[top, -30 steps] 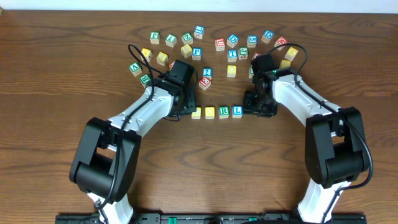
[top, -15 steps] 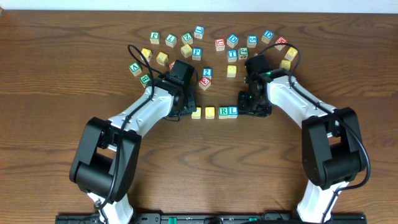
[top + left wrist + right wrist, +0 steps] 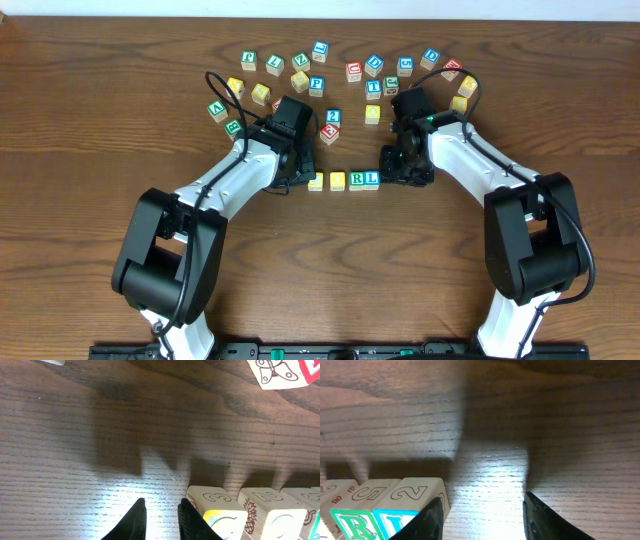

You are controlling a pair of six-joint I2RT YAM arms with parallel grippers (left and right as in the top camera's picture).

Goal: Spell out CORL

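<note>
ROW OF FOUR: on the table (image 3: 320, 260) the first yellow cube (image 3: 316, 182), second yellow cube (image 3: 338, 180), R cube (image 3: 359, 179) and L cube (image 3: 373, 179) stand in a line, read left to right from overhead, w/ an arm at each end.

We see the left gripper (image 3: 161, 516) low over the wood. Its tips are pressed near together w/ nothing btwn them, and one finger sits right against the side of the first yellow cube. The right gripper (image 3: 482, 519) stands spread, w/ bare wood btwn its fingers. One of its fingers is at the L cube's outer side, touching or just beside; we can't tell which. R and L sit flush, and a thin gap seems to show btwn the second yellow cube and the R.

The risks, as we judge them:
- **Pull-out:** both grippers are so close to the row's ends that a sideways or twisting exit could drag an end cube and skew the line. A straight lift looks safest.
- **Squeeze:** any further push from the ends could buckle the row, esp. at that gap.
- **Strays:** the spare cubes (image 3: 331, 125) lie near behind the row, in reach of a swinging wrist.
- **Legibility:** the two yellow tops show no letter we can read from above, so the word may not read as CORL.
</note>
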